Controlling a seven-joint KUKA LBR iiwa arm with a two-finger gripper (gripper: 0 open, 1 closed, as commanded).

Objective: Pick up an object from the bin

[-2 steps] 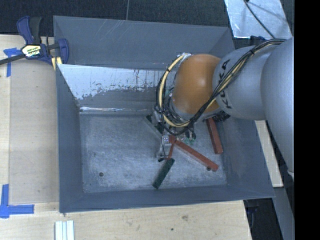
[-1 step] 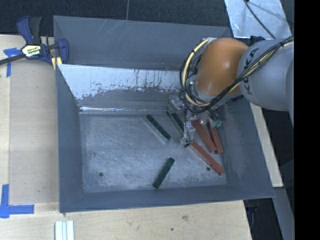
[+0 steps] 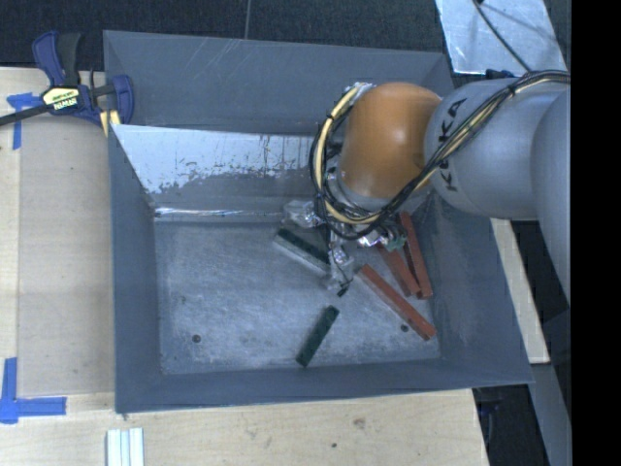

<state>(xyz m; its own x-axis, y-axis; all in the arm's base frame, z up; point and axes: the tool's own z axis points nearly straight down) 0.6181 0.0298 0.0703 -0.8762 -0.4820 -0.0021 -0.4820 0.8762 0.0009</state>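
Now | end effector (image 3: 338,270) beside dark green flat bar (image 3: 303,248) | grip: cannot tell

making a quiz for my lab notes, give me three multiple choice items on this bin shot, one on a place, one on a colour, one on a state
1. Where does the lone dark green bar lie in the bin?
A) on the floor near the wall at the view's bottom, below the gripper
B) in the far left corner
C) on the rim

2. What colour are the long sticks on the bin's right side?
A) blue
B) reddish-brown
C) yellow

3. How is the dark green bar placed?
A) standing on end
B) lifted clear of the floor
C) flat on the floor, apart from the gripper

Answers:
1 A, it lies alone on the floor close to the bottom wall.
2 B, the sticks under the arm are reddish-brown.
3 C, bare floor shows between it and the gripper.
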